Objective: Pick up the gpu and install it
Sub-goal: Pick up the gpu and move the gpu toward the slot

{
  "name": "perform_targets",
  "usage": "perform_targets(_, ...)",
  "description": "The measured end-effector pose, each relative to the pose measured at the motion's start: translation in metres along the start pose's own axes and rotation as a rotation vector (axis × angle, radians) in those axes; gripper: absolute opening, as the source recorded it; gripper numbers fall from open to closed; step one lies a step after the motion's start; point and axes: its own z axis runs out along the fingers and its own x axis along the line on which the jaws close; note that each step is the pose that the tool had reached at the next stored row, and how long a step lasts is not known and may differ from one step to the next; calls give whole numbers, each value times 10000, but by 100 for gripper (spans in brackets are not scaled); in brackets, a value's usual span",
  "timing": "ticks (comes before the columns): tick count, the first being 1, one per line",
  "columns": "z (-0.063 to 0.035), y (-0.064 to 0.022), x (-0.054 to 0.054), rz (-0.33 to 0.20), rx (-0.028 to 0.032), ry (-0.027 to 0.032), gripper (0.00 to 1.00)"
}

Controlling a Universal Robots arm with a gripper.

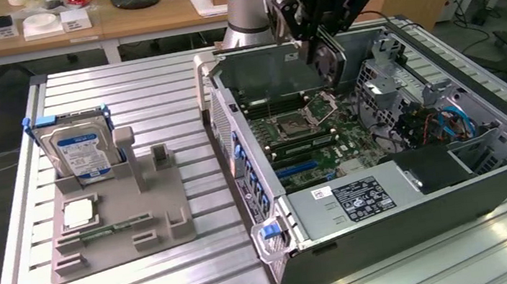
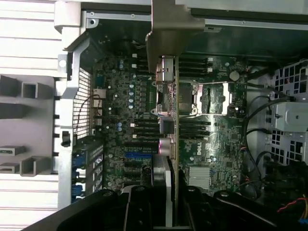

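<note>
Slatted metal surface with two containers on it. A grey holder tray sits at the left of the exterior view, with a hard drive standing upright in its back slot. On the right there's an open PC case, motherboard exposed. The pincer is clamped on the gpu at upper middle, edge-down over the board.
</note>
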Motion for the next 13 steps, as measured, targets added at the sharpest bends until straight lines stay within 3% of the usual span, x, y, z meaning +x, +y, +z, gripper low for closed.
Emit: perform_targets(13, 25, -8, -395, 30, 0, -1, 28)
